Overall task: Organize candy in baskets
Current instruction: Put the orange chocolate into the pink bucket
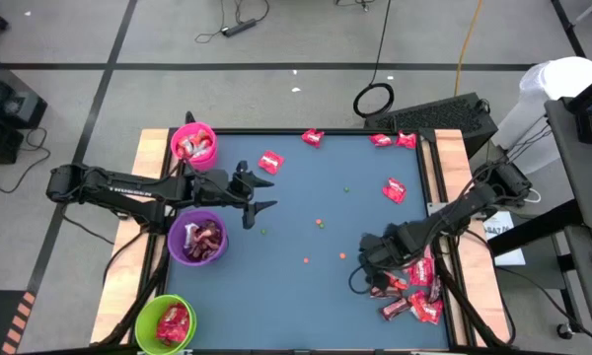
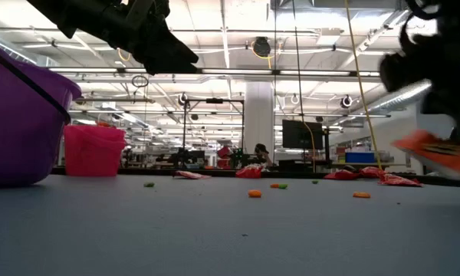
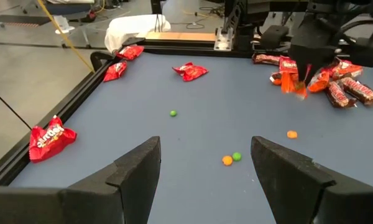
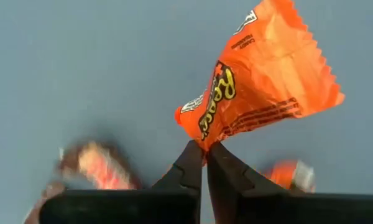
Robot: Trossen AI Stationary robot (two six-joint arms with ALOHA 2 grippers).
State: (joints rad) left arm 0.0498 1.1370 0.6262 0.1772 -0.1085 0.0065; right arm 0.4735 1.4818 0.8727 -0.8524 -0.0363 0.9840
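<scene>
The right hand [image 4: 204, 149] is pinched fully closed on the crimped edge of an orange candy wrapper [image 4: 261, 87], lifted just above the pile [image 1: 411, 293] at the table's [image 1: 306, 296] near-right corner. It looks light, crinkly and slippery, so that flat seam seems the best spot to hold. The left hand [image 1: 261, 194] hangs partly open and empty beside the purple basket [image 1: 199, 240]. I count three baskets, purple, pink [image 1: 193, 144] and green [image 1: 165, 323], plus five loose red packs along the far side.

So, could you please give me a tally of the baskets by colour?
Pink basket: 1
Purple basket: 1
Green basket: 1
Total: 3
</scene>
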